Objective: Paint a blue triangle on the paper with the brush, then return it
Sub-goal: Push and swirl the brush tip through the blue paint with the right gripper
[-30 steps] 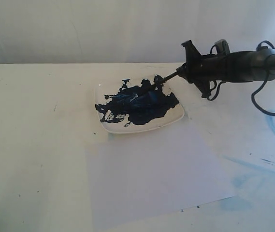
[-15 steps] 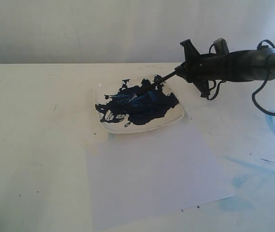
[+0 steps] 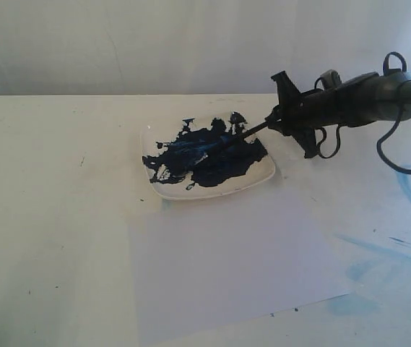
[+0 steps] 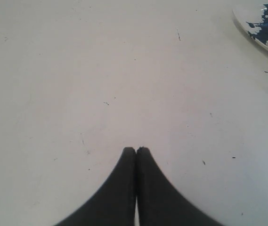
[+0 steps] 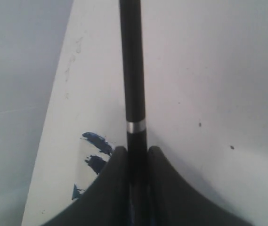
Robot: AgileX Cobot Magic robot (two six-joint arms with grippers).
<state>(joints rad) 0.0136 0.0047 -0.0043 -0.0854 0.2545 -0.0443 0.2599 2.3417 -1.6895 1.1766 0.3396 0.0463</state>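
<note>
while the right end effector pinches the brush, its long axis slanting lower-left into the dish, the paper lies lower in the frame, nearest the camera.

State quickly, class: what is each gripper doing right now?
Left gripper: closed, holding nothing.
Right gripper: closed on the brush.

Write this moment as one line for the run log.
phase: dipping | right gripper: shut on brush, tip in blue paint on dish | left gripper: shut, empty | paper: blank
</note>
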